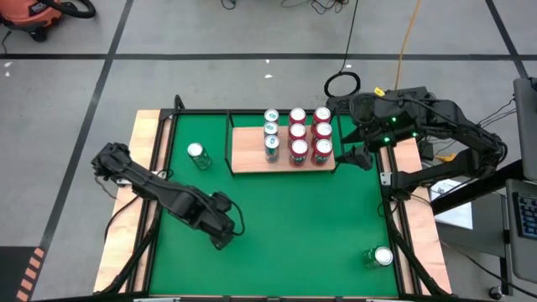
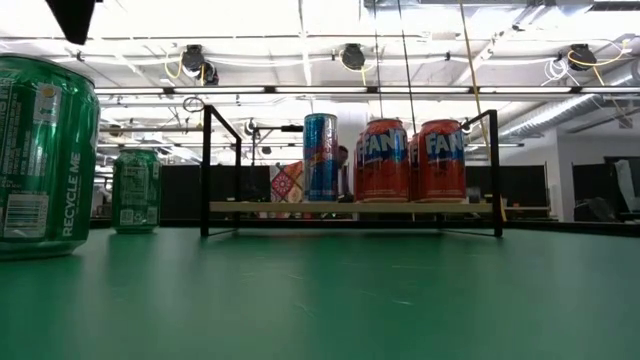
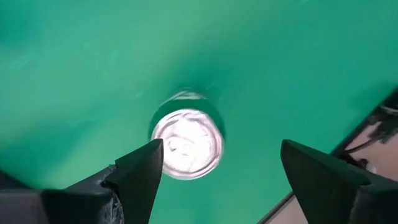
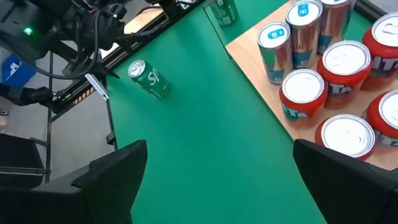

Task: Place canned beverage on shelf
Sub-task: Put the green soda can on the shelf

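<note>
Closest to the low camera, a green can (image 2: 42, 155) stands on the green tabletop (image 1: 294, 226). Left gripper (image 1: 231, 231) hovers mid-tabletop, jaws apart and empty, a can top (image 3: 188, 144) below. Right gripper (image 1: 357, 157), jaws apart, waits beside the shelf (image 1: 247, 151), which holds nine cans (image 1: 298, 134). Another green can (image 1: 197, 154) stands left of the shelf.

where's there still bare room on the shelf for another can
The shelf's left end is bare board, bordered by its black rail and the blue cans. The right part is crowded: the blue cans and two rows of red cans fill it to the right rail.
</note>
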Controlling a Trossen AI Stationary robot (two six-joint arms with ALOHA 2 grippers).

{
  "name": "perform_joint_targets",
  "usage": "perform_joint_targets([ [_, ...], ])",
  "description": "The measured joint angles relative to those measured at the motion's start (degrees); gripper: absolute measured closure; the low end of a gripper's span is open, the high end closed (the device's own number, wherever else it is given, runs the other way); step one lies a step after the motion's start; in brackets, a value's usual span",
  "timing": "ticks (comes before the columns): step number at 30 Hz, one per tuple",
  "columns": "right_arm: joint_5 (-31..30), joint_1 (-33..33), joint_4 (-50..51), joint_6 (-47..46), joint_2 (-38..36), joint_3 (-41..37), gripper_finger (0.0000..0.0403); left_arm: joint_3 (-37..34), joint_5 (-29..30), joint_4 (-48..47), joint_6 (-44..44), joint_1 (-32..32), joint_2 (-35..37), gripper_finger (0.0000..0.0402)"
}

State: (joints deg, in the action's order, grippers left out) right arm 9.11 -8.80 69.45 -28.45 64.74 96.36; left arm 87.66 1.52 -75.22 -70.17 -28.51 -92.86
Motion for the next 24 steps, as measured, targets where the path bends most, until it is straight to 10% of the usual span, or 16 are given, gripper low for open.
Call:
perform_joint_targets([
  [24, -0.3, 0.8, -0.2, -0.9, -0.1, 0.0, 0.0010, 0.0, -7.8, 0.0, 4.8, 1.9, -13.7, 0.0086],
])
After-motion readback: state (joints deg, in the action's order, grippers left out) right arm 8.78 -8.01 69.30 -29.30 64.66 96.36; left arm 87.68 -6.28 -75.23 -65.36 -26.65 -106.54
